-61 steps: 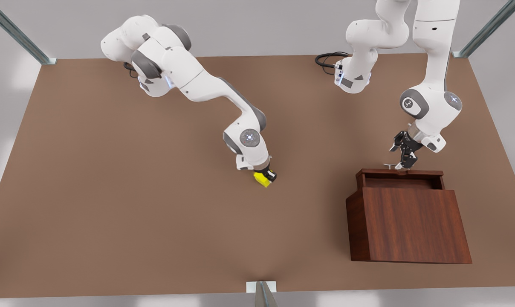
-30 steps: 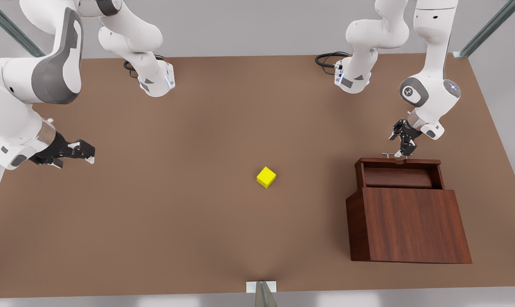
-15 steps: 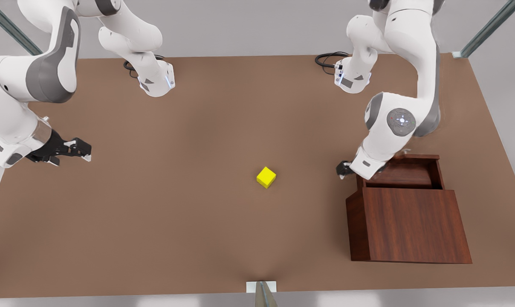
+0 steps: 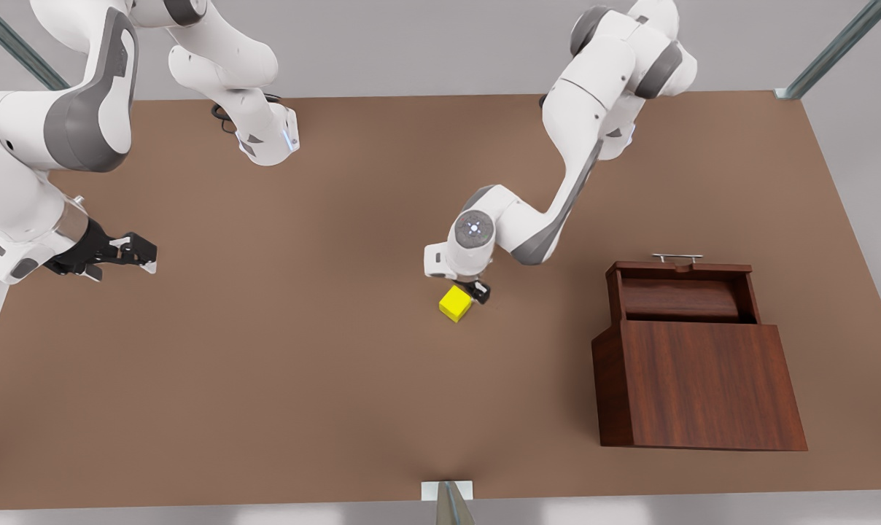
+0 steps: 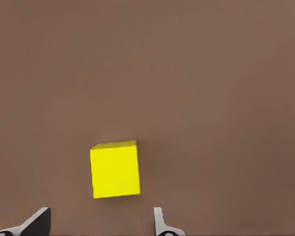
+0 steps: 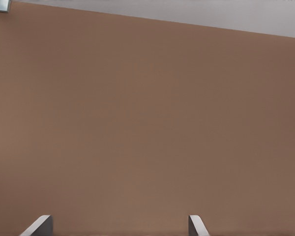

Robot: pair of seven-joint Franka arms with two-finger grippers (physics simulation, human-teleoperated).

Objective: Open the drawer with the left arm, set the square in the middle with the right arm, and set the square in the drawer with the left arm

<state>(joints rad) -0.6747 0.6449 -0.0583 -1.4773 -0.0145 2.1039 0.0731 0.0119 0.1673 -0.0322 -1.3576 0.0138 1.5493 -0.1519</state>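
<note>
Since half a second ago my left gripper (image 4: pixel 477 292) has swung from the drawer (image 4: pixel 681 295) to the square (image 4: pixel 455 304) at the middle (image 4: pixel 382 321). My right gripper (image 4: pixel 130 251) waits, fingers apart, at the front view's left. From the left wrist, fingers (image 5: pixel 160 223) spread, the square (image 5: pixel 115 169) unclamped.

A big brown desk (image 4: pixel 265 379) fills most of the room. Its top is flat and plain. Around it the floor (image 4: pixel 426 58) is light grey with soft, even light. Thin metal bars (image 4: pixel 32 62) slant in at the two far corners, and one short metal bar (image 4: pixel 448 499) stands at the near edge.
</note>
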